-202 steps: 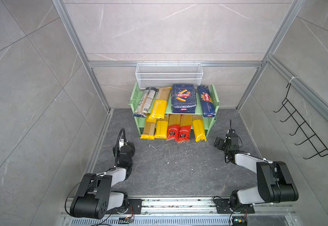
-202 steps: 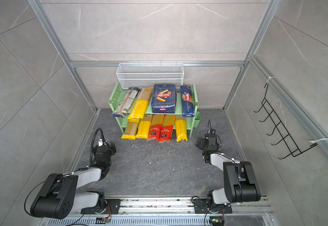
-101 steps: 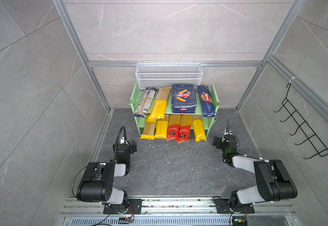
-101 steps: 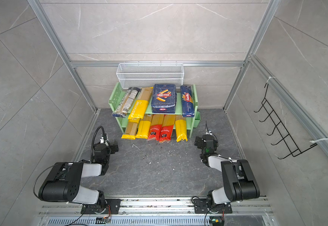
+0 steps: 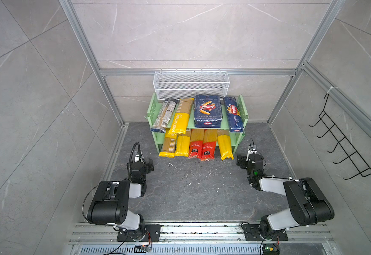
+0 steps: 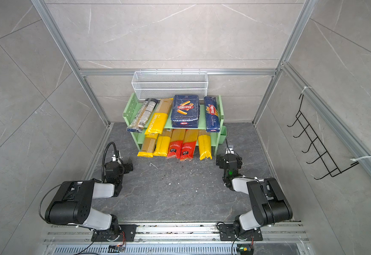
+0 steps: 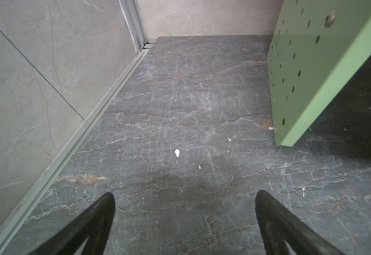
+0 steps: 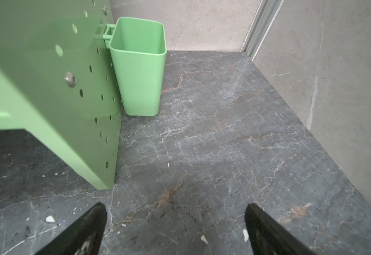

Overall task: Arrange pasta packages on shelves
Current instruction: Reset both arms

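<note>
The light green shelves point(image 5: 152, 110) point(image 6: 131, 108) stand at the back wall. On the top board lie pasta packages: a clear brownish bag point(image 5: 164, 114), a yellow bag point(image 5: 180, 119), a wide blue Barilla pack point(image 5: 207, 111) and a narrow blue one point(image 5: 234, 114). Several yellow and red spaghetti bags point(image 5: 196, 143) stick out of the lower board. My left gripper point(image 7: 184, 198) is open and empty, low over the floor beside the left side panel point(image 7: 301, 66). Near the right side panel point(image 8: 47, 77), my right gripper point(image 8: 175, 209) is also open with nothing between its fingers.
A white wire basket point(image 5: 191, 85) hangs behind and above the shelves. A green cup point(image 8: 139, 66) point(image 6: 223, 133) hangs on the right side panel. A black hook rack point(image 5: 343, 145) is on the right wall. Pasta crumbs point(image 5: 172, 165) dot the dark floor.
The left gripper has stayed almost in place and its jaws have opened wider. The right gripper has drifted slightly left, closer to the shelves' right panel.
</note>
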`<state>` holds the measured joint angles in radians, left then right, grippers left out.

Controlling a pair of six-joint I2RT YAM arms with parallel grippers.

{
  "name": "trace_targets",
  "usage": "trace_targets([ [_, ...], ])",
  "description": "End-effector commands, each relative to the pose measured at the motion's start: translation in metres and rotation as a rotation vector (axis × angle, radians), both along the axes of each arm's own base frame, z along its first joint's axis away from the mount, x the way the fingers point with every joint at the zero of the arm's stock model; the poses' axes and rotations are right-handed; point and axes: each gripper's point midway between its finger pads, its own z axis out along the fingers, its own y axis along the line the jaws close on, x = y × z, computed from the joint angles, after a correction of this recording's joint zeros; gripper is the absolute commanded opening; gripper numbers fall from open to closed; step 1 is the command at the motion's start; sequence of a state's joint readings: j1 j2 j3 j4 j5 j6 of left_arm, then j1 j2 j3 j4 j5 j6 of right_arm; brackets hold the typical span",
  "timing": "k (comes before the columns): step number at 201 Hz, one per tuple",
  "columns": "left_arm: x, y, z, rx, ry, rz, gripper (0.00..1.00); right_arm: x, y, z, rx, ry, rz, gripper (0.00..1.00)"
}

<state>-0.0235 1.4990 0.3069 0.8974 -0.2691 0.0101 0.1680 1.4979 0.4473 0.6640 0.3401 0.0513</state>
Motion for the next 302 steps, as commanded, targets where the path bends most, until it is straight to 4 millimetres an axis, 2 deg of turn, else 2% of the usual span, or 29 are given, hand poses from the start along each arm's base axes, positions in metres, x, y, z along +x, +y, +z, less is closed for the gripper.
trace_targets([
  [1, 0.01, -0.009, 0.01, -0.021, -0.034, -0.057, 1.0, 0.002, 0.0, 0.011, -0.001, -0.047, 0.014, 1.0],
  [41, 0.014, -0.013, 0.007, -0.065, -0.008, -0.117, 1.0, 0.002, 0.008, 0.009, 0.021, -0.048, 0.077, 1.0],
  [53, 0.016, -0.011, 0.006, -0.1, 0.003, -0.134, 1.0, -0.004, 0.013, -0.001, 0.051, -0.048, 0.142, 1.0],
  [62, 0.016, -0.011, 0.006, -0.101, 0.003, -0.135, 1.0, -0.001, 0.013, 0.007, 0.043, -0.137, 0.144, 1.0],
  [74, 0.016, -0.01, 0.006, -0.105, 0.004, -0.134, 1.0, -0.004, 0.013, 0.0, 0.047, -0.059, 0.142, 1.0],
  [86, 0.015, -0.009, 0.006, -0.101, 0.003, -0.128, 1.0, -0.001, 0.013, 0.006, 0.042, -0.126, 0.143, 1.0],
  [98, 0.014, -0.006, 0.007, -0.096, -0.001, -0.107, 1.0, -0.004, 0.012, 0.002, 0.044, -0.076, 0.14, 0.99],
  [164, 0.015, -0.006, 0.006, -0.098, 0.0, -0.103, 1.0, -0.003, 0.012, 0.004, 0.044, -0.092, 0.141, 0.99],
  [207, 0.015, -0.006, 0.005, -0.103, 0.003, -0.107, 1.0, -0.001, 0.024, 0.001, 0.072, -0.075, 0.23, 1.0],
  [302, 0.014, -0.005, 0.006, -0.098, 0.0, -0.102, 1.0, -0.002, 0.024, 0.002, 0.068, -0.075, 0.23, 1.0],
])
